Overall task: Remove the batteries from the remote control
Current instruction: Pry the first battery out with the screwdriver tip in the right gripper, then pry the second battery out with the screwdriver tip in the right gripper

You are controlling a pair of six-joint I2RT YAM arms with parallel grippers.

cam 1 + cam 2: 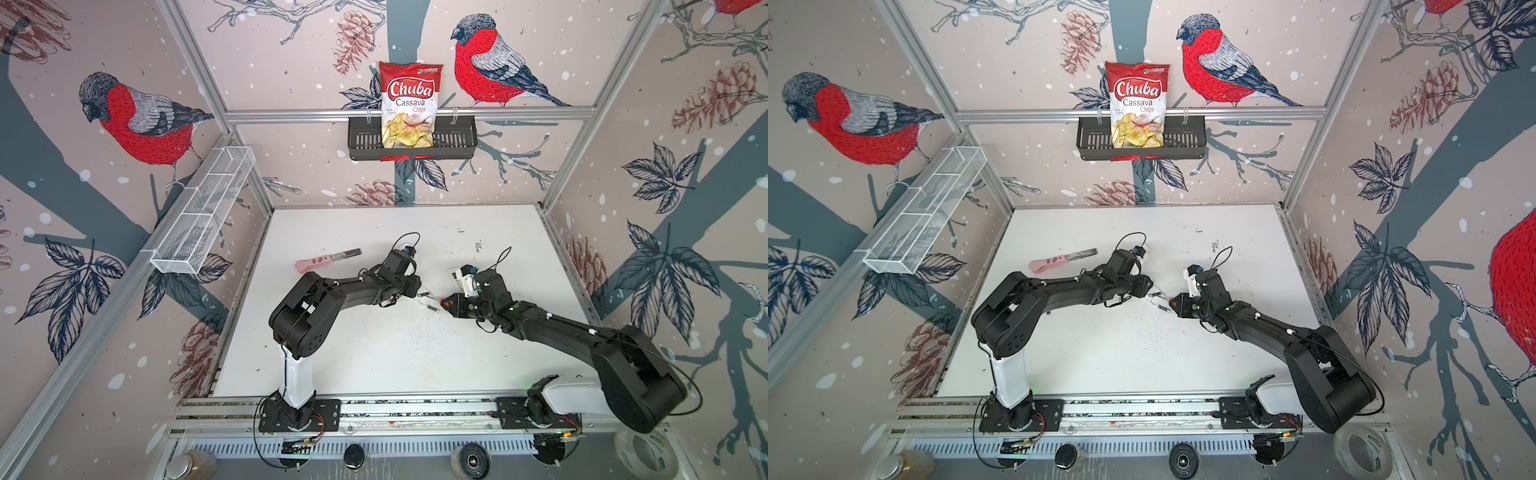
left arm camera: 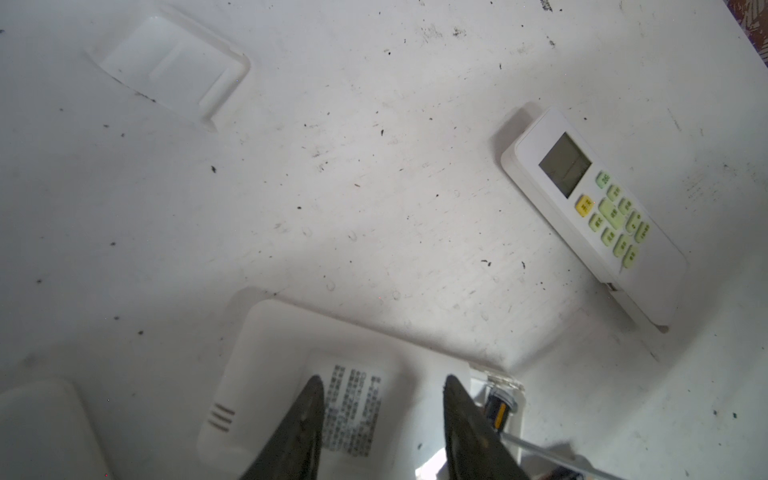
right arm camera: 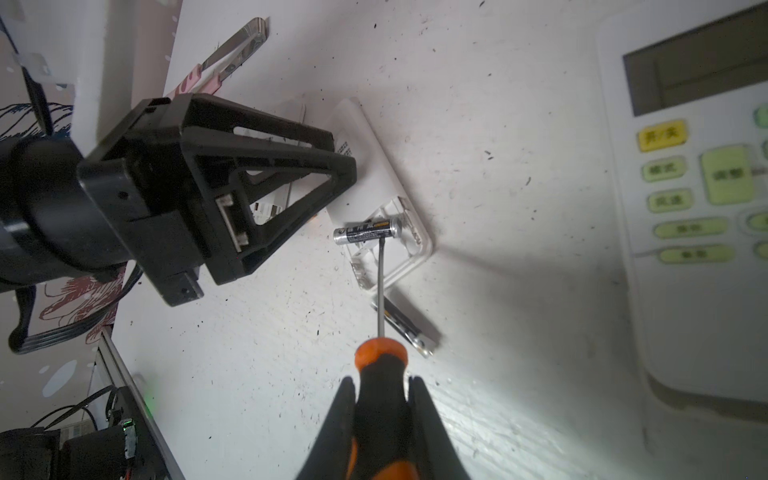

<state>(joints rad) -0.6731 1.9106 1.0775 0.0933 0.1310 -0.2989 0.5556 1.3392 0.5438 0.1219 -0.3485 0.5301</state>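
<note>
left gripper (image 2: 382, 382): fingers apart. The tips are over the printed label on the back of the remote (image 2: 282, 353). Cannot tell if they press on it.
right gripper (image 3: 380, 382): fingers clamped on the black part of the screwdriver (image 3: 380, 353) handle. The orange collar and bare shaft stick out past the fingertips.
remote: face down on the table (image 2: 374, 187), with its open battery bay just outside one left finger.
battery (image 3: 368, 230): black with a gold band, lying askew across the open bay and partly lifted out. It is at the far end of the screwdriver shaft from the right fingers, and the shaft tip touches it or sits right at it. It is close beside the left fingertips.
second battery (image 3: 401, 320): dark and blurred, loose on the table off the remote's open end. It lies just beside the shaft, nearer the right fingers than the first.
second remote (image 2: 590, 216): face up with grey display and green keys, well clear of both pairs of fingers.
battery cover (image 2: 174, 66): white, flat on the table, far out ahead of the left fingertips.
</note>
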